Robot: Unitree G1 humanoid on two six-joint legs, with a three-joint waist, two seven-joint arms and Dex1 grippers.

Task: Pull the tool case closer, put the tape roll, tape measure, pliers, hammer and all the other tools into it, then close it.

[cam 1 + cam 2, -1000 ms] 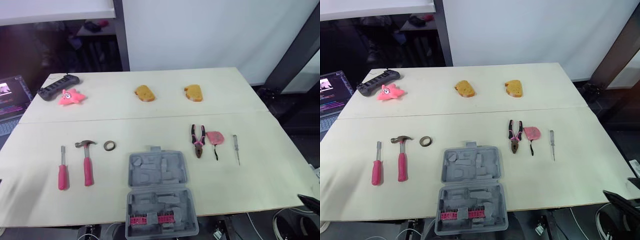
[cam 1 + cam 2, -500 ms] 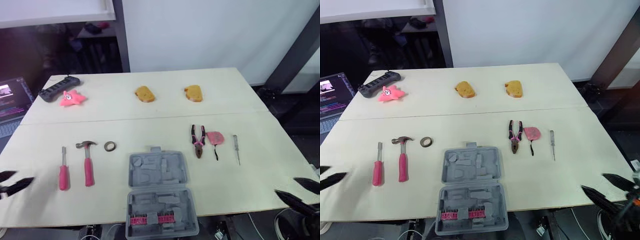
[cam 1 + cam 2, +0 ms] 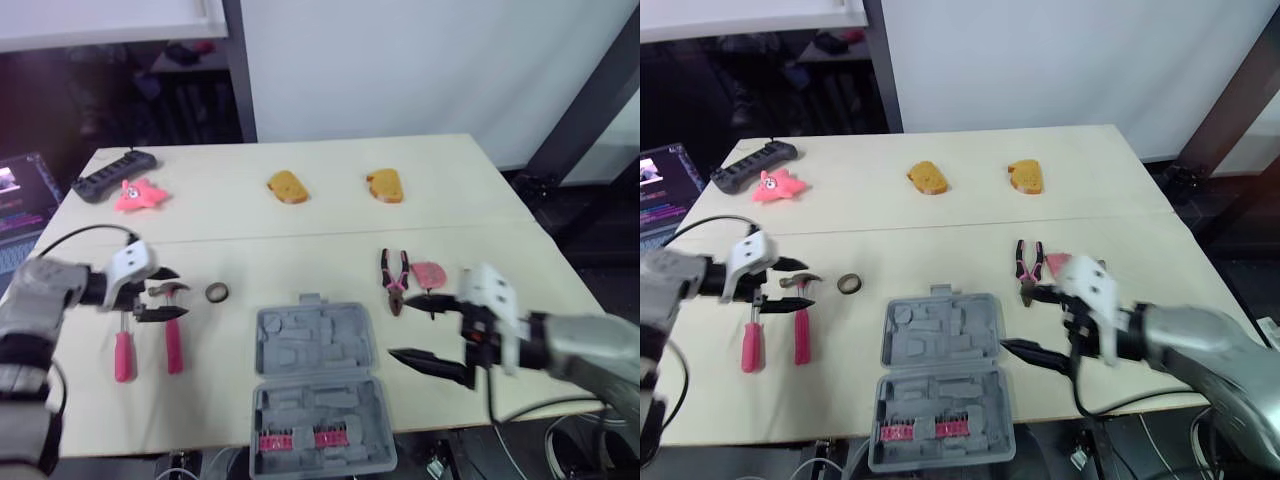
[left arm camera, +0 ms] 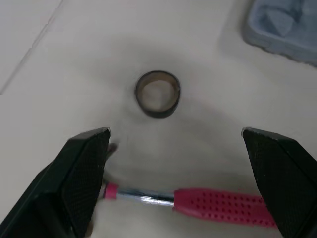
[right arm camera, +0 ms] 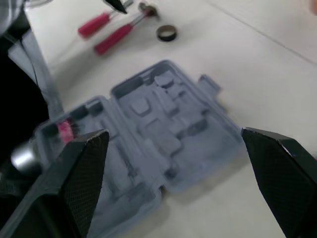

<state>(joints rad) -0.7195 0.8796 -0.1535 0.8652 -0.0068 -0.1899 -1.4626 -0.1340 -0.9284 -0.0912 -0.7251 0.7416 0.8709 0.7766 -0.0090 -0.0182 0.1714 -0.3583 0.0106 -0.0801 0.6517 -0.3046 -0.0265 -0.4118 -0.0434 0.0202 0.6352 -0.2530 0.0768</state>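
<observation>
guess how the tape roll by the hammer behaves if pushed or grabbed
The tape roll lies flat, hole up, so it probably slides on the table rather than rolling. Small and thin-walled, it looks light; tipped on edge, it could roll away.

Right gripper (image 3: 400,324) covers part of the tape measure (image 3: 432,272) at two o'clock of the tool case (image 3: 315,345); left gripper (image 3: 178,293) partly masks the head of the hammer (image 3: 174,345).

Grey tool case (image 3: 320,390), open, flat
</observation>
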